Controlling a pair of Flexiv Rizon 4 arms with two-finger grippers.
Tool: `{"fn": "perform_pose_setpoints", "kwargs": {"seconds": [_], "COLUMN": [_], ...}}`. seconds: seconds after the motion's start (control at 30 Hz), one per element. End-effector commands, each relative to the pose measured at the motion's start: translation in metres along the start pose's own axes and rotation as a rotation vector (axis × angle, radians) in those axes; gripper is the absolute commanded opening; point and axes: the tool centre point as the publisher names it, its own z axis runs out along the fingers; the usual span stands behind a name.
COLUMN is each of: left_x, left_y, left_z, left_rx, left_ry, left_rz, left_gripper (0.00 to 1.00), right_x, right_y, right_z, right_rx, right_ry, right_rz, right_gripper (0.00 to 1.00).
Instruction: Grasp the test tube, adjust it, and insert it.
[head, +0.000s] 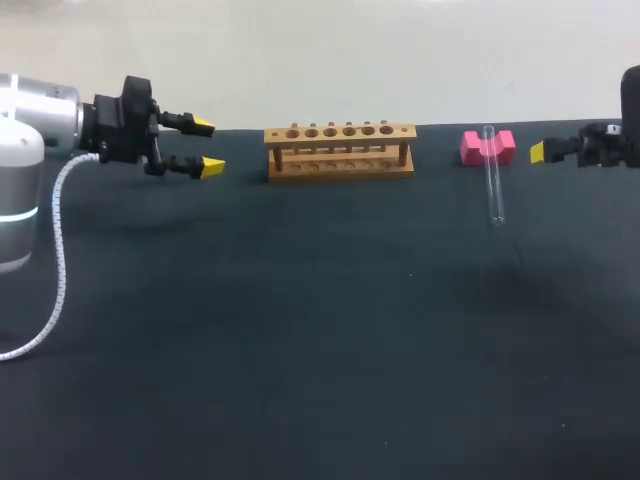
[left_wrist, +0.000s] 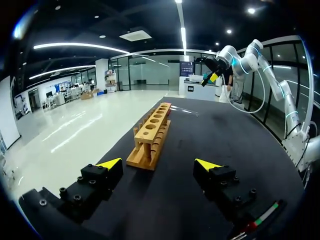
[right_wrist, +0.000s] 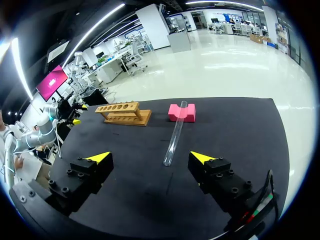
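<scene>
A clear glass test tube (head: 493, 187) lies with its upper end propped in the notch of a pink block (head: 487, 147), its lower end on the black table. The wooden tube rack (head: 340, 150) stands at the back middle with a row of holes. My left gripper (head: 208, 146) hovers open to the left of the rack, nothing between its fingers; in the left wrist view the rack (left_wrist: 152, 132) is ahead of it. My right gripper (right_wrist: 152, 157) stands open at the right edge; the test tube (right_wrist: 175, 133) and pink block (right_wrist: 181, 112) lie just ahead of it.
The black table (head: 300, 340) stretches wide in front of the rack and tube. A white coiled cable (head: 55, 270) hangs from my left arm over the table's left side. My other arm's gripper (left_wrist: 212, 75) shows far beyond the rack in the left wrist view.
</scene>
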Motion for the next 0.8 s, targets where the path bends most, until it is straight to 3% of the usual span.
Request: {"fn": "perform_pose_setpoints", "kwargs": {"seconds": [0.03, 0.53, 0.8], "left_x": [0.001, 0.001, 0.001], "left_y": [-0.001, -0.001, -0.001], "left_z": [0.000, 0.000, 0.000], "left_rx": [-0.004, -0.004, -0.004], "left_ry": [-0.004, -0.004, -0.004], "left_rz": [0.003, 0.003, 0.003], "left_gripper": [1.00, 1.00, 1.00], "right_x": [0.000, 0.000, -0.004], "right_y": [0.001, 0.001, 0.011], "right_z": [0.000, 0.000, 0.014], "right_rx": [0.005, 0.005, 0.167], "right_ry": [0.000, 0.000, -0.019], "right_rz": [0.000, 0.000, -0.034], "right_gripper": [1.00, 1.00, 1.00]}}
